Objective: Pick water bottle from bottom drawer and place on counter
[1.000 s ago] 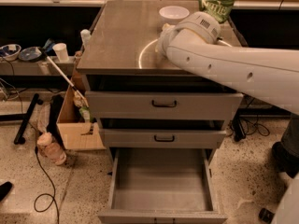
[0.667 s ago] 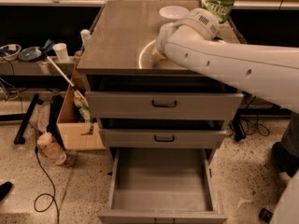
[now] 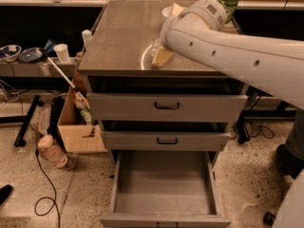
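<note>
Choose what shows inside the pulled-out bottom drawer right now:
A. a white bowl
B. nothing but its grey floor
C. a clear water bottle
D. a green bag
B: the bottom drawer shows only its bare grey floor, with no item in view, while the gripper, largely hidden under the arm, is up over the counter.
</note>
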Tool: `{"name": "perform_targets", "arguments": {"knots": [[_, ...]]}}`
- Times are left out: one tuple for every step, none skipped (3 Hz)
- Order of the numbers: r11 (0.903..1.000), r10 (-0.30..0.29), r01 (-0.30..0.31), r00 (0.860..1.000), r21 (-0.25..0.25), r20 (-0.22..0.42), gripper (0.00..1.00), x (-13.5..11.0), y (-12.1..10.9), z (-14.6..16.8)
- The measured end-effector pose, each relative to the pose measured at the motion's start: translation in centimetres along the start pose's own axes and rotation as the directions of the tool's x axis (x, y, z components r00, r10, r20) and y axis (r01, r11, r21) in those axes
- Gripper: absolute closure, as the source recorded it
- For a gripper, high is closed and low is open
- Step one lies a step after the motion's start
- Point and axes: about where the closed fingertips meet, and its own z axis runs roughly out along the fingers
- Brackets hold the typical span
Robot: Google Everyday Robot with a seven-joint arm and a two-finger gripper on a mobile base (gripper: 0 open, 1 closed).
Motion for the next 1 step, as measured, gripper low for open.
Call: {"name": "perform_targets", "arguments": {"knots": [[1.0000, 0.000, 0.000, 1.000, 0.000, 0.000, 0.00, -0.02, -0.02, -0.01]]}}
